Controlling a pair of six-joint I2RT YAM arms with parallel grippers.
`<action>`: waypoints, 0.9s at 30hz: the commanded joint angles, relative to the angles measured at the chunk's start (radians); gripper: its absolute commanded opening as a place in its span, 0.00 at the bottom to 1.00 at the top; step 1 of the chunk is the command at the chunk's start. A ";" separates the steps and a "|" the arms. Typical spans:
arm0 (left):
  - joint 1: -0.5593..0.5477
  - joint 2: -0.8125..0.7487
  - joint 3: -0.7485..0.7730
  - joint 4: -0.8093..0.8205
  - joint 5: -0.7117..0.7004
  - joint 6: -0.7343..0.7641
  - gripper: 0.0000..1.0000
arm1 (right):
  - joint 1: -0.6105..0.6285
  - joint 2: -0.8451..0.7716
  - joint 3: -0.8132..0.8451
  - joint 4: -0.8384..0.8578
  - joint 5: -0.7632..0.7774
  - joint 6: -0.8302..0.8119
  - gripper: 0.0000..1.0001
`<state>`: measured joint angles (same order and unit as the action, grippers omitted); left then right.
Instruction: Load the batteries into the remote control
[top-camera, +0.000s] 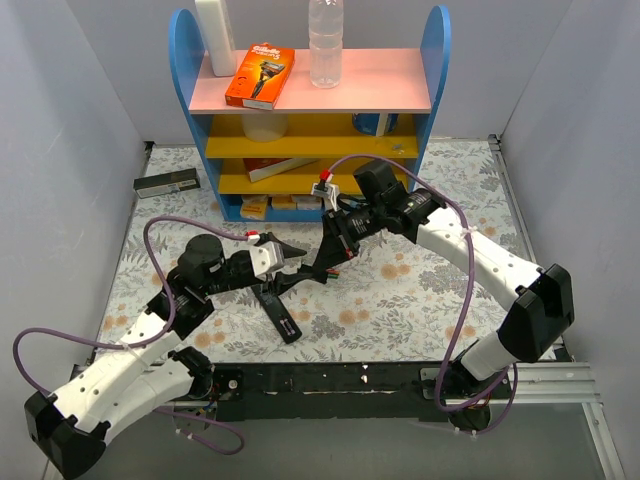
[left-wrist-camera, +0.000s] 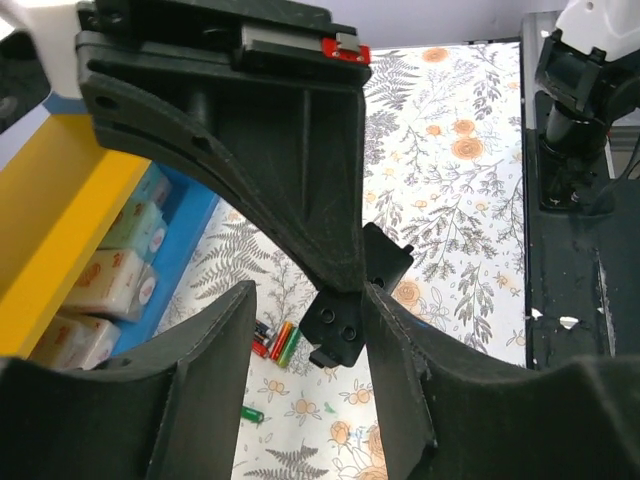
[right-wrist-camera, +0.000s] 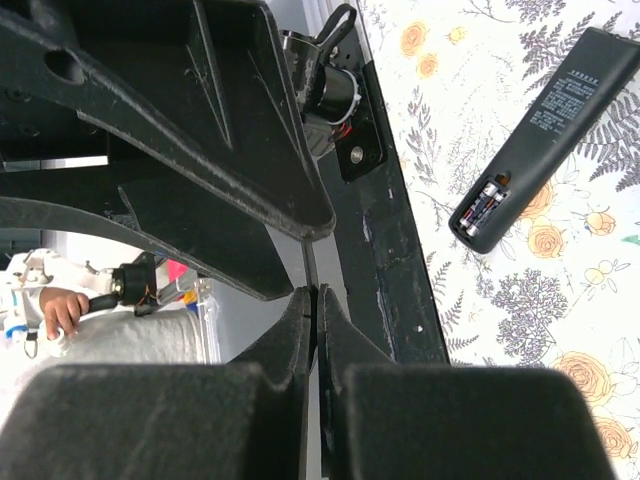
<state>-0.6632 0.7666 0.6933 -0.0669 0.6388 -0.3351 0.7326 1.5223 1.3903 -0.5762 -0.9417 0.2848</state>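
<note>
The black remote control (top-camera: 278, 315) lies on the flowered cloth in front of the left arm. In the right wrist view the remote (right-wrist-camera: 560, 110) lies back up, its compartment open with batteries (right-wrist-camera: 482, 208) inside. Loose batteries (left-wrist-camera: 273, 342), red, green and dark, lie together on the cloth, with a thin green one (left-wrist-camera: 250, 413) apart. My right gripper (top-camera: 326, 268) (right-wrist-camera: 318, 292) is shut on a thin black plate (left-wrist-camera: 338, 325) that looks like the battery cover. My left gripper (top-camera: 293, 258) (left-wrist-camera: 308, 310) is open, its fingers on either side of that plate.
A blue shelf unit (top-camera: 428, 60) stands at the back with an orange box (top-camera: 260, 75), a clear bottle (top-camera: 325, 40) and small cartons (left-wrist-camera: 110, 280). A dark flat box with a pale label (top-camera: 167, 183) lies at the far left. A black rail (top-camera: 330, 378) runs along the near edge.
</note>
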 joint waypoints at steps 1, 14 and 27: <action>-0.001 -0.038 -0.035 0.027 -0.089 -0.071 0.49 | 0.005 -0.065 -0.022 0.045 0.061 0.001 0.01; -0.001 0.000 -0.003 -0.079 -0.491 -1.154 0.90 | 0.137 -0.290 -0.246 0.258 0.777 -0.147 0.01; -0.003 0.103 0.054 -0.140 -0.522 -1.740 0.73 | 0.401 -0.382 -0.468 0.619 1.374 -0.337 0.01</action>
<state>-0.6632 0.8528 0.6918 -0.1539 0.1432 -1.8690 1.0809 1.1748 0.9565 -0.1673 0.1925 0.0612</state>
